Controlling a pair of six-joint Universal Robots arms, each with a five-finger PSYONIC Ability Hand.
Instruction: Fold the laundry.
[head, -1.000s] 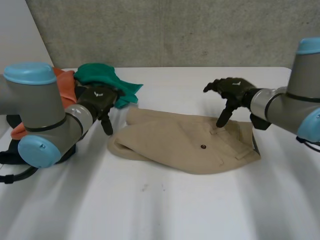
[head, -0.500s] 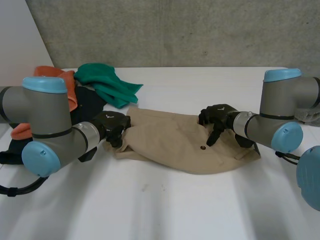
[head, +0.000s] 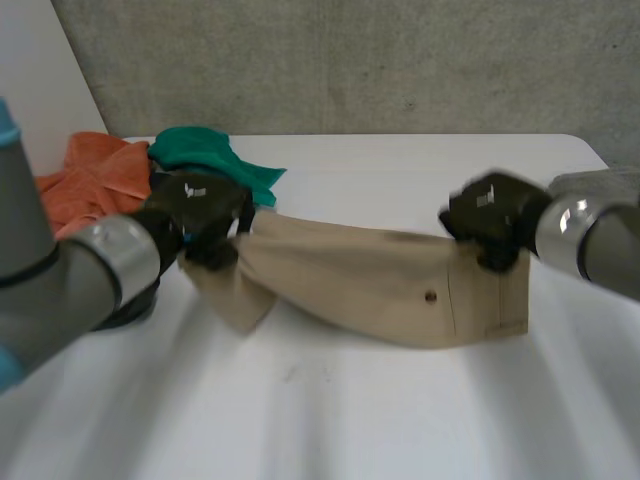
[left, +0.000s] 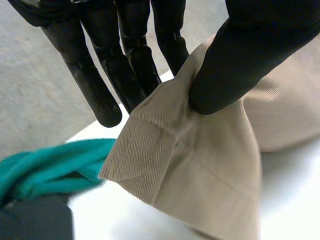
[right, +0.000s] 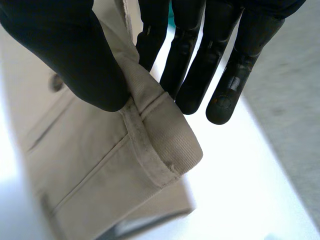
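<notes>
A pair of beige shorts (head: 380, 285) hangs stretched between both hands above the white table (head: 330, 420), its lower edge near the tabletop. My left hand (head: 200, 215) pinches the shorts' left top corner; in the left wrist view the thumb (left: 250, 55) presses the beige cloth (left: 200, 170) against the fingers (left: 135, 60). My right hand (head: 490, 215) pinches the right top corner at the waistband; in the right wrist view the thumb (right: 75, 55) clamps the seamed band (right: 155, 145) against the fingers (right: 195, 65).
A green garment (head: 210, 160) and an orange one (head: 95, 180) lie heaped at the table's far left, with dark cloth (left: 35, 220) beside them. A grey concrete wall (head: 350, 60) runs behind the table.
Both hands came down onto the shorts, closed on its top corners and lifted it. The shorts went from lying flat to hanging stretched between the hands.
</notes>
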